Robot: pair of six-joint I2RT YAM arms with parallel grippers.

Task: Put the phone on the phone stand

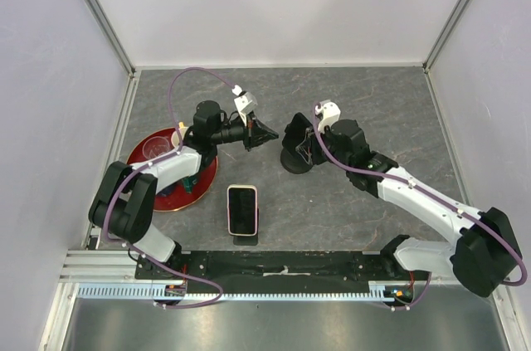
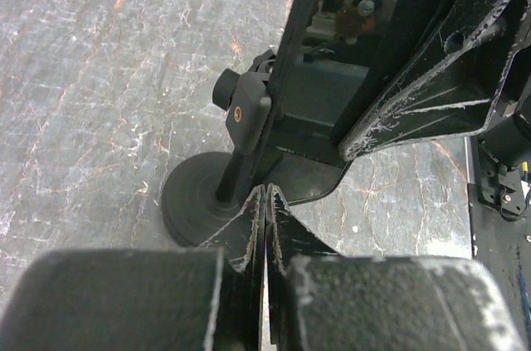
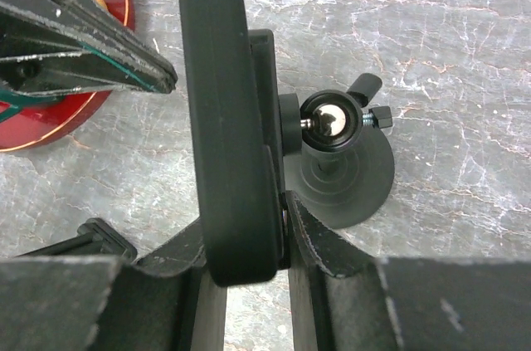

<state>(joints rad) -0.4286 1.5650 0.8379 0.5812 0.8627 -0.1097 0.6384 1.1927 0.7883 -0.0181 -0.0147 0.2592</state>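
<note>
The phone [image 1: 242,210] has a black screen and a pale pink case and rests propped on a small black stand near the table's front, touched by neither gripper. The black phone stand [image 1: 297,152] stands mid-table on a round base [image 3: 347,175]. My right gripper [image 1: 302,138] is shut on the stand's upright holder plate [image 3: 228,110], with one finger on each side of it in the right wrist view [image 3: 243,226]. My left gripper [image 1: 265,134] is shut and empty, its tips [image 2: 267,191] close together just left of the stand [image 2: 332,77], apart from it.
A red plate [image 1: 181,198] holding a clear cup [image 1: 154,148] and some small items sits at the left, under my left arm. Its rim also shows in the right wrist view [image 3: 116,2]. Grey walls enclose the table on three sides.
</note>
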